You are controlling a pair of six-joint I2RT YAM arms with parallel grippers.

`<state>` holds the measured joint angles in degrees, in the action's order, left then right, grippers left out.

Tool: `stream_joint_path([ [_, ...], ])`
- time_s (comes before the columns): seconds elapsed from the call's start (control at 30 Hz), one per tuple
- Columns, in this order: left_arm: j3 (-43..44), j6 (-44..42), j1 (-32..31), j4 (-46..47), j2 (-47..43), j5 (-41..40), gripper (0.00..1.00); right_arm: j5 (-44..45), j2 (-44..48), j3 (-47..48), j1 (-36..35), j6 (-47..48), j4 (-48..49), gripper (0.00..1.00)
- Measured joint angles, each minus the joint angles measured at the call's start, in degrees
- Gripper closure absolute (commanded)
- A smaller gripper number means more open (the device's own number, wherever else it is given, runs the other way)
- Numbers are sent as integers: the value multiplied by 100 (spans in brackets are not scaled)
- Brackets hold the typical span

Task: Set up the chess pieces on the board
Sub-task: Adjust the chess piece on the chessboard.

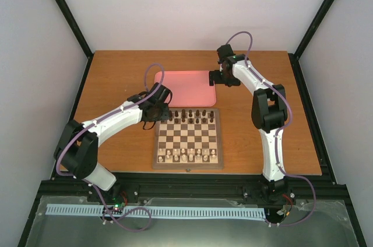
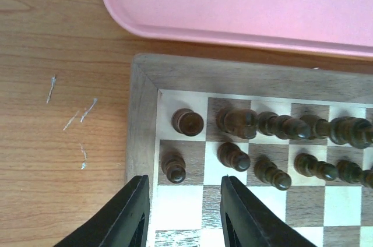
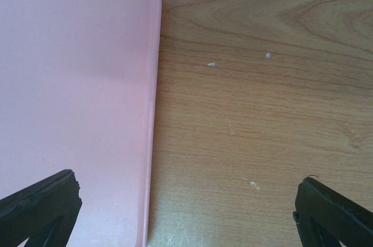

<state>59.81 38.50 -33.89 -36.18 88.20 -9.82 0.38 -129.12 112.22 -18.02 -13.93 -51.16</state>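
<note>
I see the square wooden chessboard point(image 1: 187, 136), checked in light and dark brown, lying on the brown wooden table point(image 1: 116, 78) in the middle, towards the near edge. The small dark brown-black chess pieces point(image 1: 192, 116) stand on it in two rows along its far edge. The pale cream pieces point(image 1: 187, 155) fill two rows along its near edge. The pink rounded tray point(image 1: 183, 87) sits just beyond the board's far edge; in the left wrist view a strip of table shows between them.

My left gripper point(image 1: 152, 113) hangs over the board's far left corner. In its wrist view the two black fingers point(image 2: 131, 218) are parted, with a pale square showing in the gap and nothing between them, so the jaws are released. Just beyond that gap stands the leftmost dark piece point(image 2: 173, 166) of the second row, upright on a dark square and untouched by either finger.

My right gripper point(image 1: 218, 77) hovers by the tray's right edge, well apart from the board. Its wrist view shows the jaws spread wide and empty, one finger point(image 3: 41, 206) over the pink surface and the other over bare wood.
</note>
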Motion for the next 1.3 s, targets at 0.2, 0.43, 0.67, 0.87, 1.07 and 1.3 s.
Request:
stream_joint_path([
  [0.2, 232, -48, -87, -138, -9, 13, 64, -2, 0, 0, 0, 0, 0, 0],
  [0.43, 684, -79, -315, -286, 293, 7, 65, 0, 0, 0, 0, 0, -2, 0],
  [0.67, 892, -76, -321, -479, 625, -7, 65, 0, 0, 0, 0, 0, 0, 0],
  [0.87, 968, -72, -376, -590, 778, -4, 69, 0, 0, 0, 2, 0, 0, 0],
  [1.07, 1008, -61, -444, -647, 944, 4, 69, -2, 0, 0, 13, 0, 0, 0],
  [1.3, 1010, -11, -444, -719, 1038, 24, 73, -2, 0, 0, 59, 0, 0, 0],
])
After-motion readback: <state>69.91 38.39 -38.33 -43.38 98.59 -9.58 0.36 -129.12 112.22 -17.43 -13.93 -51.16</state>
